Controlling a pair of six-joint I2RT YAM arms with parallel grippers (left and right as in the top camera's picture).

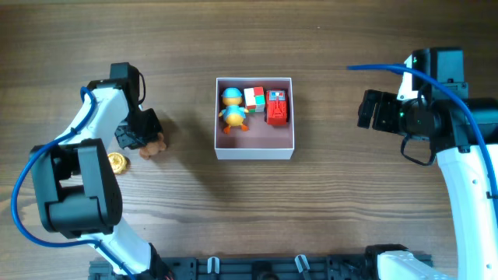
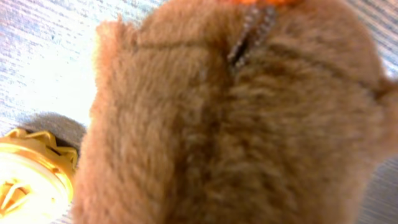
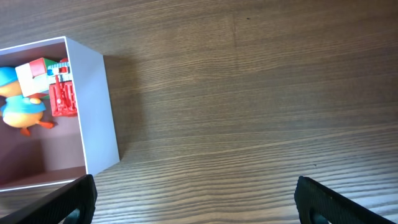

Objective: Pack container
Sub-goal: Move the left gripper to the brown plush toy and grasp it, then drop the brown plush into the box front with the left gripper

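The container (image 1: 254, 149) is a white-walled square box with a pink inside at the table's middle; it also shows in the right wrist view (image 3: 93, 106). It holds an orange duck toy with a blue cap (image 1: 232, 107), a red, white and green cube (image 1: 254, 99) and a red toy vehicle (image 1: 277, 107). My left gripper (image 1: 142, 132) is down on a brown plush toy (image 1: 153, 146) left of the container. Brown fur (image 2: 236, 124) fills the left wrist view and hides the fingers. My right gripper (image 3: 196, 202) is open and empty, right of the container.
A gold coin-like toy (image 1: 117, 162) lies on the wood table just left of the plush; it also shows in the left wrist view (image 2: 25, 180). A blue cable (image 1: 373, 68) runs over the right arm. A black rail runs along the front edge (image 1: 257, 266).
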